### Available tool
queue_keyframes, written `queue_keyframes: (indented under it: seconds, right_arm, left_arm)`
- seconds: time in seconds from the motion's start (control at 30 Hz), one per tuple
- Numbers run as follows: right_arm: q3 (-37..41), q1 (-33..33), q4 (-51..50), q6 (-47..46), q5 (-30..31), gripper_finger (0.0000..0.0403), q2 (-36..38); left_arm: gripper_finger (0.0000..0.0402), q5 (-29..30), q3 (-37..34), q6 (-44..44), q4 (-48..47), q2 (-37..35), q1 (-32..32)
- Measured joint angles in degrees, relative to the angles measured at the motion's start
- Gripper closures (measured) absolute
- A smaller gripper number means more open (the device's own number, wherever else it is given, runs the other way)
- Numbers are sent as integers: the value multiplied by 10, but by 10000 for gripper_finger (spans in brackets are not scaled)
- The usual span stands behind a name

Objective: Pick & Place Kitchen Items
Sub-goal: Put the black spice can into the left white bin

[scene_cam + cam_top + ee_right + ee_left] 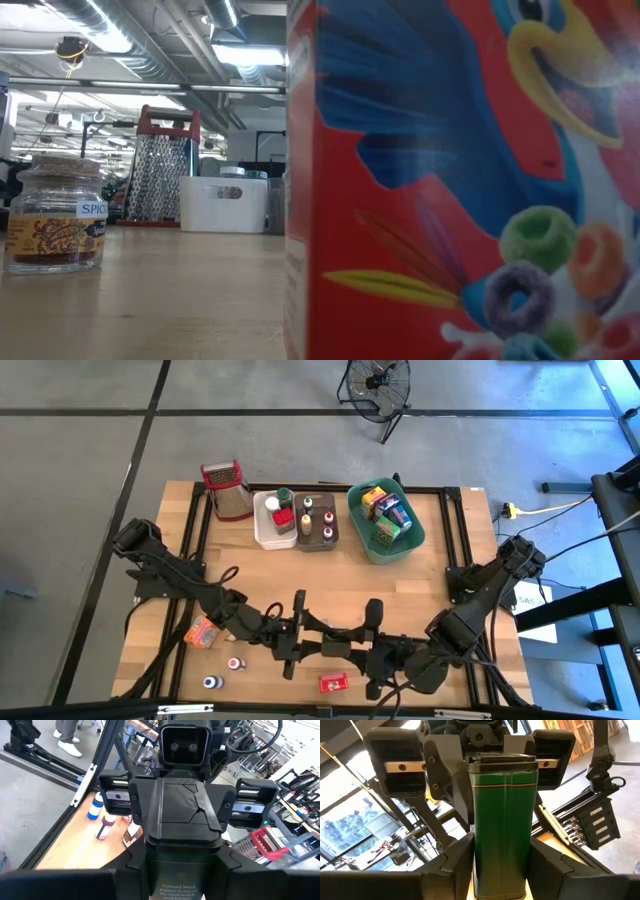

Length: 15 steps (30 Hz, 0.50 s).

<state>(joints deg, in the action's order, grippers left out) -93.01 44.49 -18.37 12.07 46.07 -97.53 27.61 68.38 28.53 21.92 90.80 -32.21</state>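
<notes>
A green tin (504,825) with a black cap (181,809) and small print on its dark face stands upright in the air over the table's near middle. Both grippers meet there, the right one shut on it and the left one opening: my left gripper (322,643) comes from the left and my right gripper (348,650) from the right. Loose kitchen items lie on the table: an orange packet (203,631), a red-capped bottle (235,663), a blue-capped bottle (211,683) and a red cereal box (333,683). The box fills the right half of the low view (460,180). My left gripper opens around the tin's lower body (481,866) with its two fingers (451,870), one on each opposite side. The fingers come in about level from the table's left. The tin stands upright, cap up, clear of the table. My right gripper pinches the tin's upper body just under the black cap (156,866), a finger (125,872) on either side. It comes from the table's right, slanting slightly down. In the left wrist view its fingers (440,775) flank the tin's top.
At the far edge stand a steel grater (228,490), a white bin (272,520), a brown bin (316,520) with bottles and a teal bin (385,520) with boxes. A spice jar (55,225) stands near the front left. Bare wood lies between the arms and the bins.
</notes>
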Motion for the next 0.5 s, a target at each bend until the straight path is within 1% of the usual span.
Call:
queue_keyframes:
  seconds: [0.13,0.2,0.3,0.43,0.5]
  right_arm:
    - [0,1,-8,1,0,280,0]
    - [0,2,-14,1,2,278,0]
    - [0,6,-21,-1,13,278,0]
    - [0,17,-43,-20,63,278,1]
    - [0,23,-65,-38,73,278,0]
  left_arm:
    - [228,13,0,8,-1,0,-1]
    - [216,33,0,17,-1,0,-7]
    - [199,88,0,37,-4,-6,-21]
    - [183,180,0,87,-1,-23,-46]
    - [181,201,0,112,6,-34,-58]
